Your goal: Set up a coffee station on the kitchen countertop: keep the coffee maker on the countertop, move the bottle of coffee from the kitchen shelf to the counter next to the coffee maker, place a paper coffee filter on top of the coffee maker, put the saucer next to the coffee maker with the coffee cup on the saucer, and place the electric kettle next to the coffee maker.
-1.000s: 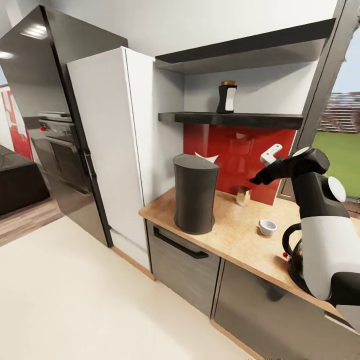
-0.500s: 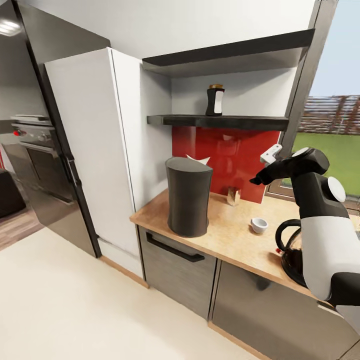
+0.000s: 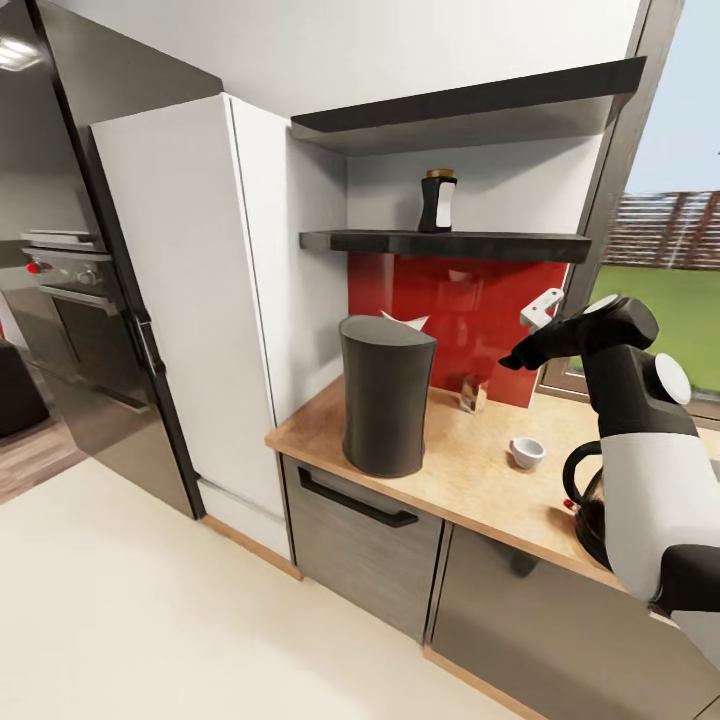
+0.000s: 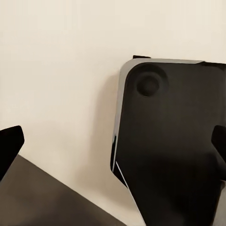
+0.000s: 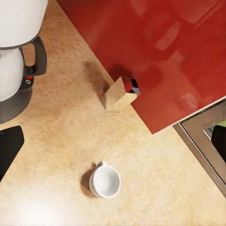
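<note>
scene: robot faces a light wooden kitchen countertop [image 3: 470,470] with a red glossy backsplash [image 3: 480,300]; dark wall shelf [image 3: 450,242] above it.
coffee maker: tall dark grey cylindrical coffee maker [image 3: 385,395] stands on the countertop near its left end; a white folded paper coffee filter [image 3: 408,320] pokes out at its top rear, whether it rests on the machine or behind it cannot be told.
coffee bottle: dark bottle of coffee with white label and brown lid [image 3: 438,201] upright on the lower shelf, not yet moved.
cup: small white coffee cup [image 5: 104,181] sits bare on the wood, no saucer under it; also at [image 3: 526,452].
kettle: black and white electric kettle [image 5: 16,70] on the counter, partly hidden by the robot's right arm [image 3: 640,440] in the head view.
box: small shiny metal box against the backsplash.
right gripper: right gripper [image 3: 535,325] raised above the counter, holding nothing; finger spread looks wide from the wrist view, dark tips at the frame edges.
left gripper: left gripper [image 4: 113,146] empty, tips far apart, pointing down at pale floor and a dark part of the robot's own base [image 4: 169,141].
risk 1: reaching up for the bottle, the raised arm could clip the shelf edge or tip the bottle off.
risk 2: arm sweep could knock the cup or kettle, both close under it.
risk 3: bumping the coffee maker could dislodge the filter.
writing: none readable; bottle label too small.
</note>
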Controlling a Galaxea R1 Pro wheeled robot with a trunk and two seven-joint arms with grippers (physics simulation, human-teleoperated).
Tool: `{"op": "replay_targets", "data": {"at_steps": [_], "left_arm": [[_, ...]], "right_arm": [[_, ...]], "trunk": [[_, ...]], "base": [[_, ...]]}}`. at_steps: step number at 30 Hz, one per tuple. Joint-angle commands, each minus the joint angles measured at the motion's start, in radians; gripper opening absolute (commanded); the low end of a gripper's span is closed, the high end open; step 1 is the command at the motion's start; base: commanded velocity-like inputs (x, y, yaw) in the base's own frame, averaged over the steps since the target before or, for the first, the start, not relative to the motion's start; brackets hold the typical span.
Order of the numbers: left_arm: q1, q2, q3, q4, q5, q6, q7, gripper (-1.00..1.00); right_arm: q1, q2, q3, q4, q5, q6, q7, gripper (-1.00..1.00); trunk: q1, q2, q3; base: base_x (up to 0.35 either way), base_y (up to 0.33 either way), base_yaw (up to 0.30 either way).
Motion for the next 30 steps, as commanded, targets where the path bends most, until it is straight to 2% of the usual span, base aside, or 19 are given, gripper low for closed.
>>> {"op": "replay_targets", "data": {"at_steps": [1, 4, 7, 9, 12, 17, 22, 27, 28, 29, 30], "left_arm": [[-0.001, 0.001, 0.005, -0.001, -0.005, -0.002, -0.004, 1.00], [-0.001, 0.002, 0.004, -0.001, -0.005, -0.001, -0.006, 1.00], [-0.001, 0.003, 0.004, -0.001, -0.005, -0.001, -0.006, 1.00], [-0.001, 0.003, 0.004, -0.001, -0.005, -0.001, -0.007, 1.00], [-0.001, 0.003, 0.003, -0.001, -0.005, -0.002, -0.008, 1.00], [-0.001, 0.002, 0.003, -0.001, -0.005, -0.003, -0.008, 1.00], [-0.001, 0.002, 0.003, 0.000, -0.004, -0.003, -0.008, 1.00], [-0.001, 0.000, 0.003, 0.000, -0.003, -0.003, -0.008, 1.00], [-0.001, 0.000, 0.003, 0.001, -0.003, -0.003, -0.008, 1.00], [-0.001, -0.001, 0.003, 0.003, -0.003, -0.004, -0.007, 1.00], [-0.001, -0.001, 0.003, 0.004, -0.003, -0.004, -0.007, 1.00]], "right_arm": [[-0.002, 0.029, -0.001, -0.016, 0.006, 0.007, 0.007, 1.00], [-0.002, 0.069, -0.002, -0.064, 0.007, 0.021, 0.007, 1.00], [-0.002, 0.120, 0.000, -0.152, 0.008, 0.115, 0.005, 1.00], [-0.003, 0.135, 0.000, -0.194, 0.009, 0.168, 0.004, 1.00], [-0.006, 0.147, 0.001, -0.233, 0.010, 0.224, 0.003, 1.00], [-0.048, 0.152, 0.000, -0.248, 0.012, 0.251, -0.019, 1.00], [-0.126, 0.153, -0.002, -0.246, 0.012, 0.255, -0.083, 1.00], [-0.238, 0.171, -0.002, -0.229, 0.012, 0.257, -0.129, 1.00], [-0.267, 0.175, -0.002, -0.214, 0.012, 0.257, -0.156, 1.00], [-0.295, 0.184, -0.003, -0.187, 0.011, 0.256, -0.266, 1.00], [-0.300, 0.191, -0.004, -0.177, 0.009, 0.256, -0.317, 1.00]], "trunk": [[0.001, -0.002, -0.002], [0.001, -0.002, -0.002], [0.001, -0.002, -0.002], [0.001, -0.002, -0.002], [0.001, -0.002, -0.002], [0.001, -0.002, -0.002], [0.001, -0.002, -0.002], [0.001, -0.002, -0.002], [0.001, -0.002, -0.002], [0.001, -0.002, -0.002], [0.001, -0.002, -0.002]], "base": [[0.000, 0.000, 0.000], [0.000, 0.000, 0.000], [0.000, 0.000, 0.000], [0.000, 0.000, 0.000], [0.000, 0.000, 0.000], [0.000, 0.000, 0.000], [0.000, 0.000, 0.000], [0.000, 0.000, 0.000], [0.000, 0.000, 0.000], [0.000, 0.000, 0.000], [0.000, 0.000, 0.000]]}}
